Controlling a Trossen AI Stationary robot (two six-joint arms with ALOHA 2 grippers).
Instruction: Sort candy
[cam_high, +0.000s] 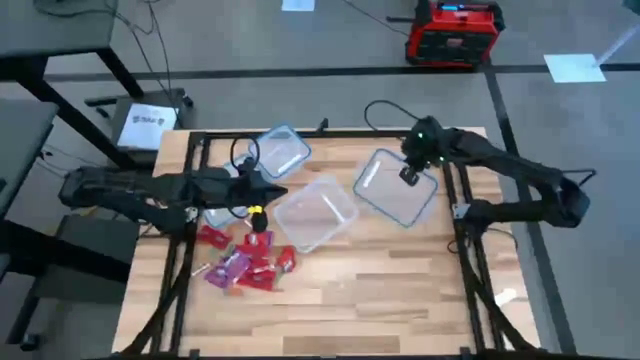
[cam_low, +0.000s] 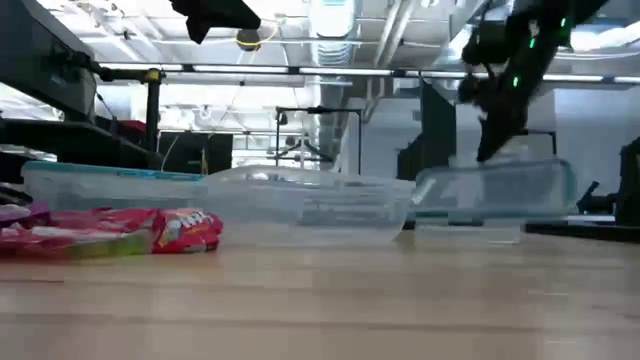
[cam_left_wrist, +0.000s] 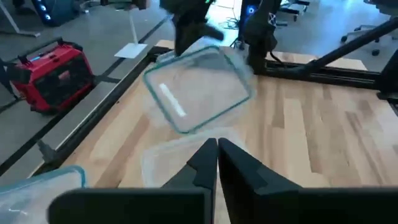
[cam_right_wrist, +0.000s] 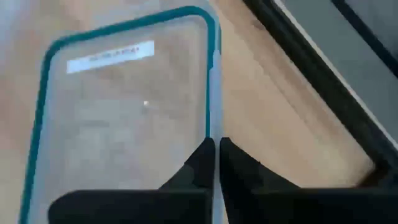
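**Right gripper pinches lid rim as candy waits on the table**

The right gripper (cam_high: 409, 176), reaching in from the table's 3 o'clock side, has its two dark fingers (cam_right_wrist: 200, 163) closed nearly together on the bluish rim of a clear lid (cam_high: 396, 187) at about 1 o'clock from the table's centre. The wrist camera shows the rim's edge running straight into the narrow slit between the fingers. From table height, this lid is held in the air above a clear tub, with the gripper (cam_low: 492, 150) coming down onto it from above.

The left gripper (cam_high: 268, 189) stretches in from 9 o'clock and hangs above the table just short of the centre line, its fingers (cam_left_wrist: 205, 163) pressed almost shut with only a thin gap and nothing seen between them. A small yellow part (cam_high: 256, 211) shows beneath the arm, just above the candy.

Directly ahead of the left gripper lies a second clear tub (cam_high: 315, 211), lying flat near the table's centre. A third clear tub (cam_high: 279, 150) rests at about 11 o'clock, near the far edge.

The candy (cam_high: 245, 258), a loose heap of red, pink and magenta wrapped pieces, lies on the wooden table (cam_high: 380, 290) at about 8 o'clock from centre, outside all three tubs. From table height the pile (cam_low: 110, 230) lies flat at the left, in front of the tubs.

A red machine (cam_high: 452, 32) stands on the floor beyond the table at about 1 o'clock.
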